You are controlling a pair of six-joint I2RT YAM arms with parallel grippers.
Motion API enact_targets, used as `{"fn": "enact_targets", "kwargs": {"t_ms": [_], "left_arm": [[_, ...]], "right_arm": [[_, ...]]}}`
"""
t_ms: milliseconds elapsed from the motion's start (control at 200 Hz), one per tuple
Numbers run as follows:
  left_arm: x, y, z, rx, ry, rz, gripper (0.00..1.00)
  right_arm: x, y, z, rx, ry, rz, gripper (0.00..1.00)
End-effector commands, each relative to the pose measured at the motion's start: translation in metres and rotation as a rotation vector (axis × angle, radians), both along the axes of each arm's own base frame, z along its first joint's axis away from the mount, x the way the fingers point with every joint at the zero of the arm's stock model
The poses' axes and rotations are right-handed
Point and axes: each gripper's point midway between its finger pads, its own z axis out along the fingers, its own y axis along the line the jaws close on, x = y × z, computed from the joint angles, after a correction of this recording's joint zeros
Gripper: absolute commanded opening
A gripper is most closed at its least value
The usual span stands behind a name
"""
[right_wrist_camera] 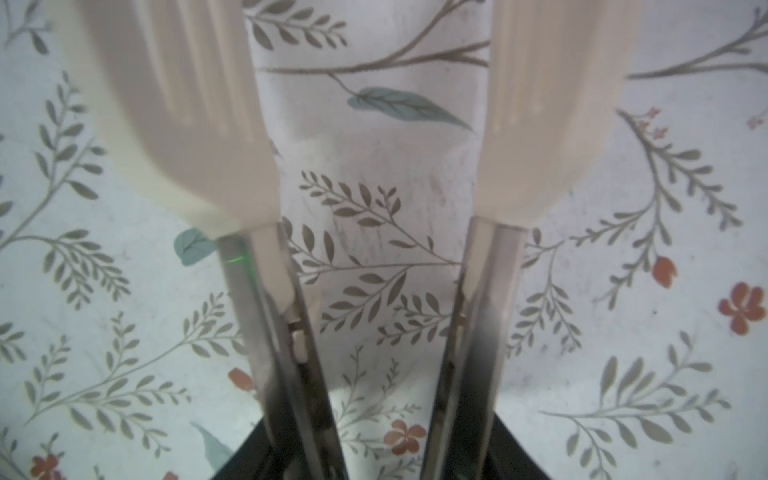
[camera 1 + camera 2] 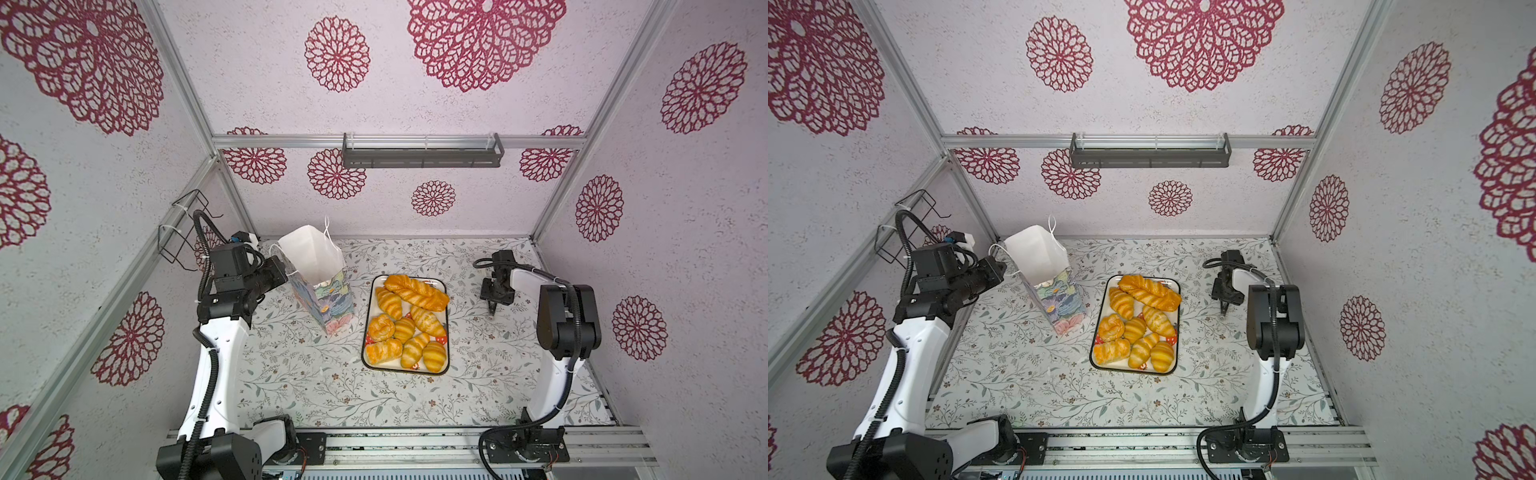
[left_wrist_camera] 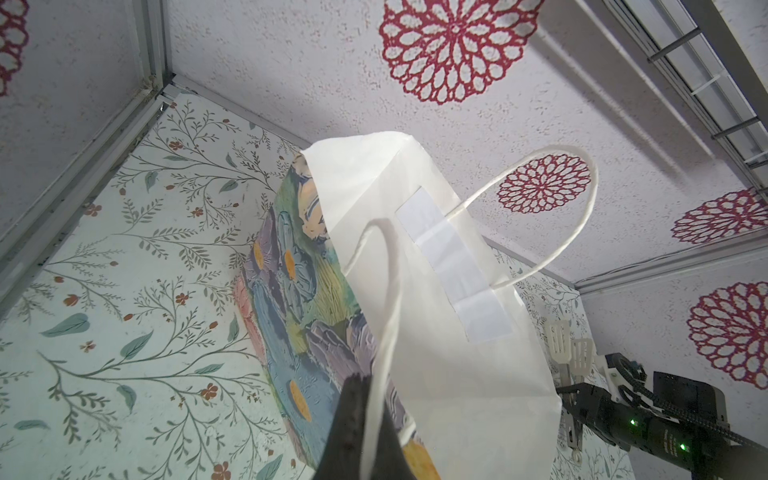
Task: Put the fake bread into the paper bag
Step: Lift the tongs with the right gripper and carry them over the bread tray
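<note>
In a top view the left gripper point(image 2: 285, 271) is clamped on a handle of the paper bag point(image 2: 320, 286); the fake bread point(image 2: 409, 320) lies between it and the right gripper point(image 2: 492, 308); left wrist: bag handle running to its fingers point(image 3: 352, 419); right wrist: jaws partly apart, tongs between them.

A lab test cell: aluminium frame point(image 2: 291, 141), wallpapered panels point(image 2: 249, 83), rail-mounted robot arms point(image 2: 216, 357).

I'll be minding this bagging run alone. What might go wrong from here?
The tall floral paper bag is pinched at its handle by the left gripper; a pull may tip or crumple it. The glossy golden toy breads lie crowded on the white tray, so the open right gripper could knock neighbours out.
</note>
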Motion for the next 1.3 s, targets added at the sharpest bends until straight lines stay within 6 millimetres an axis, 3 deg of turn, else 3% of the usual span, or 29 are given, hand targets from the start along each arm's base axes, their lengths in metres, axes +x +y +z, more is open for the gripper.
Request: {"fn": "enact_targets", "kwargs": {"t_ms": [0, 330, 545, 991, 1296], "left_arm": [[0.003, 0.001, 0.0, -0.009, -0.012, 0.0, 0.0], [0.003, 0.001, 0.0, -0.013, -0.014, -0.001, 0.0], [0.003, 0.003, 0.0, -0.014, -0.015, 0.003, 0.0], [0.005, 0.005, 0.0, -0.019, -0.013, 0.009, 0.0], [0.006, 0.005, -0.002, -0.025, -0.01, 0.007, 0.0]], "right_arm": [[0.003, -0.006, 0.045, -0.009, -0.105, -0.03, 0.5], [-0.009, -0.007, 0.072, -0.008, -0.151, -0.04, 0.38], [-0.023, 0.001, 0.087, 0.006, -0.163, -0.028, 0.37], [-0.078, 0.07, 0.152, 0.077, -0.208, 0.176, 0.38], [-0.125, 0.123, 0.169, 0.098, -0.174, 0.33, 0.38]]}}
